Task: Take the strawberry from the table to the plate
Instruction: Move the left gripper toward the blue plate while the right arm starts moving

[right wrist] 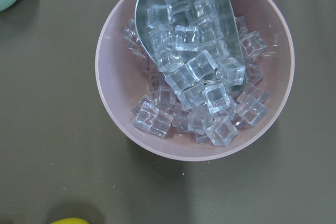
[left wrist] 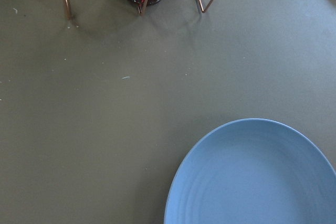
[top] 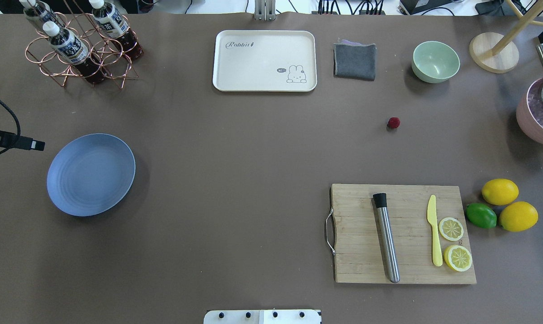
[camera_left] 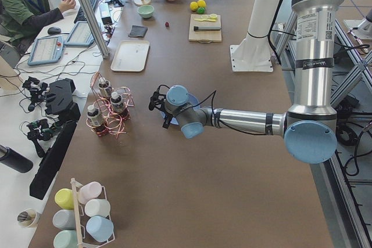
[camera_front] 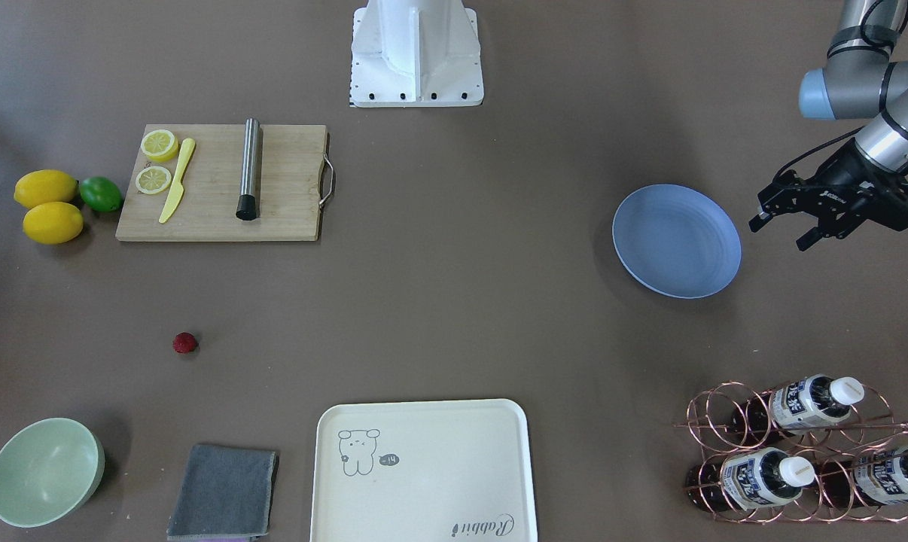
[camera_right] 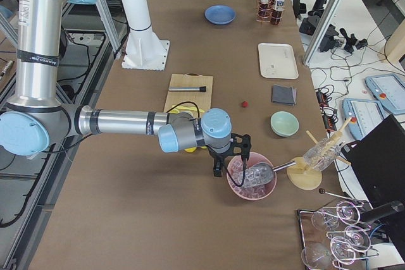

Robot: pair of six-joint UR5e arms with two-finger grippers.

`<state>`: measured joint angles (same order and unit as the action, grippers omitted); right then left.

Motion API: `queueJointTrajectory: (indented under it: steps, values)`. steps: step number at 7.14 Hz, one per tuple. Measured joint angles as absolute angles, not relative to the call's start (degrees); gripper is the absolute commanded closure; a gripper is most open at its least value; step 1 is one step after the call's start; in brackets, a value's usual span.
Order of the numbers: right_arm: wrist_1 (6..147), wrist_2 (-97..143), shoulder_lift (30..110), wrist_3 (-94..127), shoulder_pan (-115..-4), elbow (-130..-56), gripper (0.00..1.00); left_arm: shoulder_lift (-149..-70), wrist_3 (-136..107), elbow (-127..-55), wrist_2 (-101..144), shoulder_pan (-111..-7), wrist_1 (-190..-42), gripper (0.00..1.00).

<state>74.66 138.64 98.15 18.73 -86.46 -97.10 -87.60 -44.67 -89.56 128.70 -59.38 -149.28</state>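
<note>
The strawberry (camera_front: 185, 343) is a tiny dark-red berry lying alone on the brown table (camera_front: 454, 301), also seen in the overhead view (top: 393, 123), between the green bowl and the cutting board. The blue-grey plate (camera_front: 676, 241) sits far from it on the other half of the table and holds nothing. My left gripper (camera_front: 781, 233) hovers just beside the plate's outer edge, open and empty; its wrist view shows the plate's rim (left wrist: 257, 177). My right gripper (camera_right: 228, 159) shows only in the exterior right view, over a pink ice bowl; it is open and empty.
A cutting board (top: 404, 234) carries a steel muddler, a yellow knife and lemon slices, with two lemons and a lime (top: 481, 215) beside it. Green bowl (top: 435, 61), grey cloth (top: 355, 60), cream tray (top: 264, 60), bottle rack (top: 80, 45) and pink ice bowl (top: 539, 119) line the far edge.
</note>
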Motion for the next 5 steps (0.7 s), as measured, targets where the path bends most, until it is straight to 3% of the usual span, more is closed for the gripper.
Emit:
queueJointTrajectory:
  steps: [2,3,4,5]
  values:
    - [74.35,138.92,97.76,20.46,-85.9,-97.02,0.0,-87.87,-46.12,-86.86,122.27,-54.1,-153.57,0.07]
    - [73.71,139.05,97.37,23.19,-85.58,-97.15,0.0,-87.93,-47.29,-85.16,120.99,-52.32,-156.12,0.18]
    - [72.49,139.1,97.14,25.6,-85.18,-97.15,0.0,-87.96,-47.87,-83.61,120.52,-51.37,-158.27,0.71]
    - [71.73,139.12,97.07,26.7,-84.95,-97.1,0.0,-87.96,-48.12,-82.91,120.38,-50.98,-159.41,1.0]
